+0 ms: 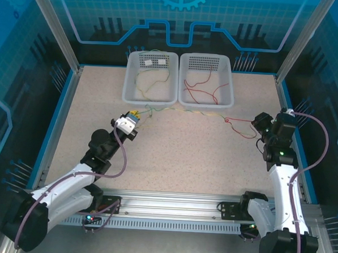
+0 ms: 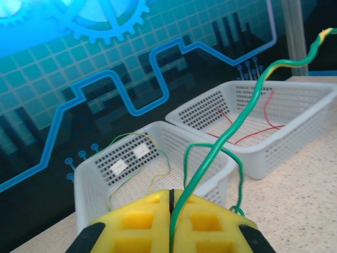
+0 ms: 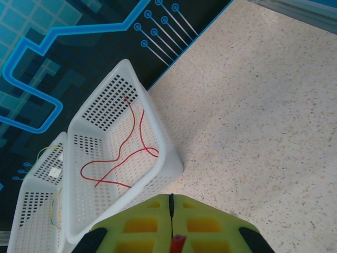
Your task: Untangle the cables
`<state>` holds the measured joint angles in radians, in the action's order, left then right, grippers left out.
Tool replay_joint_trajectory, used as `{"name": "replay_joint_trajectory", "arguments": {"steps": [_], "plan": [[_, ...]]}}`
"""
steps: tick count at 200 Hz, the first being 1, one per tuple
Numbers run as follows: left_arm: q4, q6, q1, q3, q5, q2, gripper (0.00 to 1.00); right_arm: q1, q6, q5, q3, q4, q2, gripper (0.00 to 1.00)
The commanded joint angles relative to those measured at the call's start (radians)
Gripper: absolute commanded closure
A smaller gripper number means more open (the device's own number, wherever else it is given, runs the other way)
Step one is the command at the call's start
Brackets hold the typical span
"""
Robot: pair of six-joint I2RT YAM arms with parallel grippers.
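The cables [image 1: 187, 111] run as one thin twisted strand across the table [image 1: 184, 167], just in front of two white baskets at its far edge; the strand is green at its left end, yellowish through the middle and red at its right end, where it curls into small loops; whether it lies on the surface or hangs just above it cannot be told. In the left wrist view the green wire [image 2: 231, 126] climbs from between the yellow left fingers [image 2: 137, 219], which are closed on it, and turns yellowish near its far end; a second green loop curves beside it. The right fingers [image 3: 139, 226] are likewise closed, with a short red wire end [image 3: 177, 243] pinched in the seam between them. More wires rest in the baskets: a green-yellow one [image 1: 151, 80] in the left basket [image 1: 127, 87], a red one [image 1: 207, 91] in the right basket [image 1: 231, 93]; the baskets stand side by side, nearly touching.
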<state>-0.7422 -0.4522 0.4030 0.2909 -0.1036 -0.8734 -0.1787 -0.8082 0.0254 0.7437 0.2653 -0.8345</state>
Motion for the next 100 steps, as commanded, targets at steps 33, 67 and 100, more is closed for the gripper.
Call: {"name": "replay_joint_trajectory", "arguments": {"steps": [33,67,100], "plan": [[-0.173,0.089,-0.097,-0.061,-0.182,0.043,1.00,-0.111,-0.027,0.094,-0.003,0.099,0.015,1.00],[-0.174,0.104,-0.116,-0.067,-0.178,0.042,1.00,-0.140,-0.033,0.077,-0.013,0.103,0.013,1.00],[-0.227,0.111,-0.133,-0.089,-0.206,0.045,1.00,-0.163,-0.049,0.121,-0.015,0.136,0.022,1.00]]}}
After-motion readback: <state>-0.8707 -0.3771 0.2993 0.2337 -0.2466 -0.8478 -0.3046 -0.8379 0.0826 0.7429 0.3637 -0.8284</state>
